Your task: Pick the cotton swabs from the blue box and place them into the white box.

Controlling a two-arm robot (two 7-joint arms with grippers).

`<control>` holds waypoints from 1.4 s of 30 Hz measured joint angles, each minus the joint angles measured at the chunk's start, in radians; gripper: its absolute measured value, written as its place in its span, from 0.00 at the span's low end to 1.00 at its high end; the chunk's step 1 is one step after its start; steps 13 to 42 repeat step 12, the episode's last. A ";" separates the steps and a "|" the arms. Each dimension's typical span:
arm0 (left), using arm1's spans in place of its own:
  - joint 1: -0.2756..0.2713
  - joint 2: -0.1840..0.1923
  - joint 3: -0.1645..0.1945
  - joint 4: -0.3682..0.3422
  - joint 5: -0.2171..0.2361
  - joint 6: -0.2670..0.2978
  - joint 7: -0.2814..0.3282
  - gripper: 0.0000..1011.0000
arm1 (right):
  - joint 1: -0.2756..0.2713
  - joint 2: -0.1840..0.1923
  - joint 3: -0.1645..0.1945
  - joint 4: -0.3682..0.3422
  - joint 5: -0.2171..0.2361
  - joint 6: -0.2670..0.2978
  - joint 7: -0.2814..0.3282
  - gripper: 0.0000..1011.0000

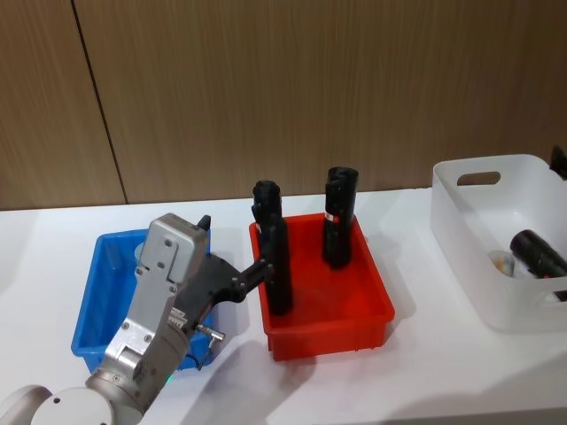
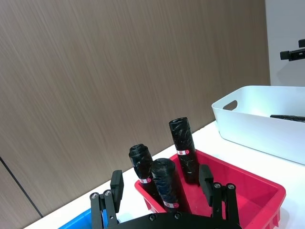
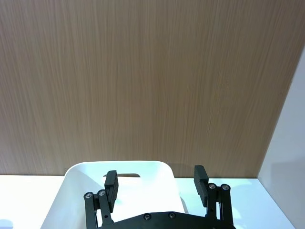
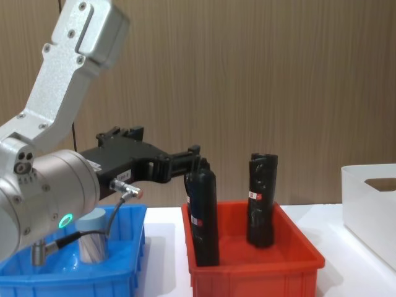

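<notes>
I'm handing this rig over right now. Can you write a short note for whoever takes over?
Left gripper: open, empty, raised over the blue box, pointing toward the red bin.
Right gripper: open, empty, above the white box.
One cotton swabs jar stands in the blue box.
The white box holds a black bottle and something pale beside it; I cannot tell whether that is a jar.
Left: pick up the jar and place it in the white box.

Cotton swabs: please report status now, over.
Left claw open, empty, raised between blue box and red bin. Right claw open above white box. One swab jar in blue box. Black bottles stand near left claw.
</notes>
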 joint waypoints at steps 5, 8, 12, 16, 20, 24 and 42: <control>0.000 0.000 0.000 0.000 0.000 0.000 0.000 0.99 | -0.001 0.000 0.000 -0.001 0.001 0.000 0.001 0.99; 0.000 0.000 0.000 0.000 0.000 0.000 0.000 0.99 | -0.002 0.001 0.001 -0.002 0.001 0.000 0.002 0.99; 0.000 0.000 0.000 0.000 0.000 0.000 0.000 0.99 | -0.002 0.001 0.001 -0.003 0.001 0.000 0.002 0.99; 0.000 0.000 0.000 0.000 0.000 0.000 0.000 0.99 | -0.002 0.001 0.001 -0.003 0.001 0.000 0.002 0.99; 0.000 0.000 0.000 0.000 0.000 0.000 0.000 0.99 | -0.002 0.001 0.001 -0.003 0.001 0.000 0.002 0.99; 0.000 0.000 0.000 0.000 0.000 0.000 0.000 0.99 | -0.002 0.001 0.001 -0.003 0.001 0.000 0.002 0.99; 0.000 0.000 0.000 0.000 0.000 0.000 0.000 0.99 | -0.002 0.001 0.001 -0.003 0.001 0.000 0.002 0.99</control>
